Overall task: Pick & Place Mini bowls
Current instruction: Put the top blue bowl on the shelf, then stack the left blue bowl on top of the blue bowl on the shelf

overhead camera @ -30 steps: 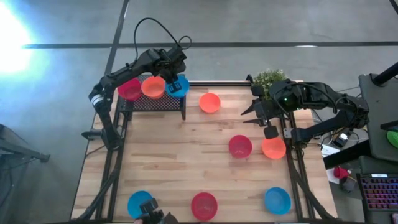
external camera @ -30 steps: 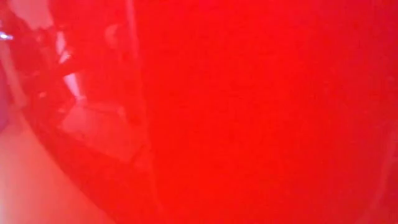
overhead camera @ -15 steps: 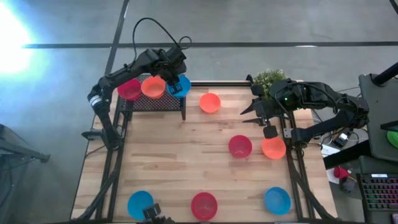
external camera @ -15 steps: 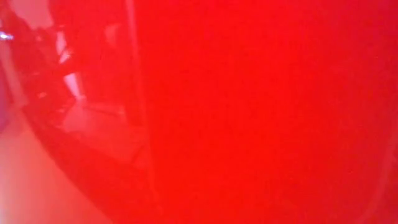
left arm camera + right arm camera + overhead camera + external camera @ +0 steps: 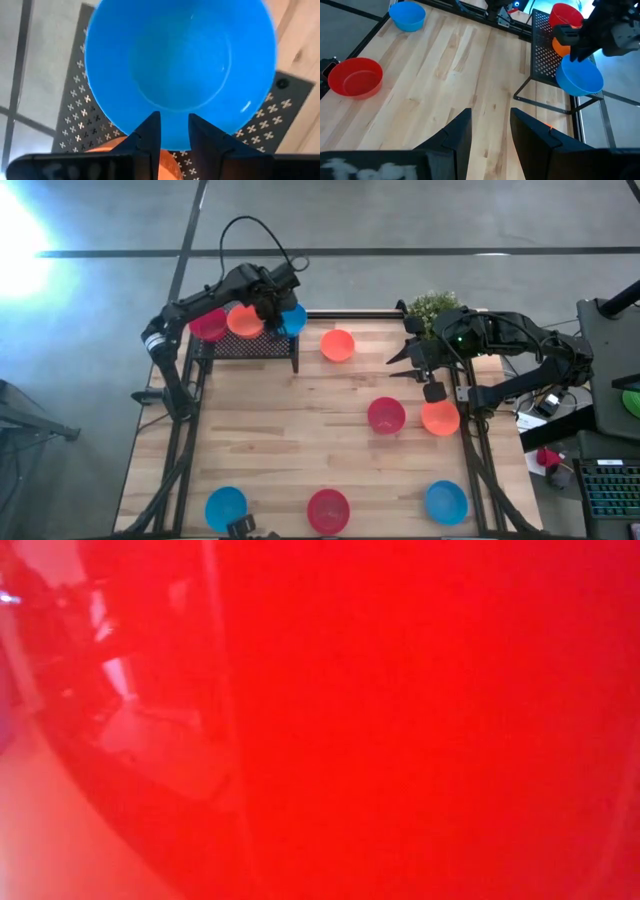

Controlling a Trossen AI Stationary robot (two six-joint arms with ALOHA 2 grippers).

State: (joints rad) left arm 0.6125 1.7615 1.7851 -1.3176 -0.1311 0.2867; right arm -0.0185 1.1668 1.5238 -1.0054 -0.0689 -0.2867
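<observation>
On the rack (image 5: 245, 343) at the bench's far left corner, a blue bowl (image 5: 180, 65) is set down; the left gripper (image 5: 173, 131), parted, is free to withdraw. The right gripper (image 5: 490, 131) waits, parted and empty.

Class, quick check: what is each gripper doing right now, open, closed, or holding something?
Left gripper: open, empty, fingers apart just off the rim of the blue bowl on the black rack.
Right gripper: open, empty, above the bare table.
</observation>
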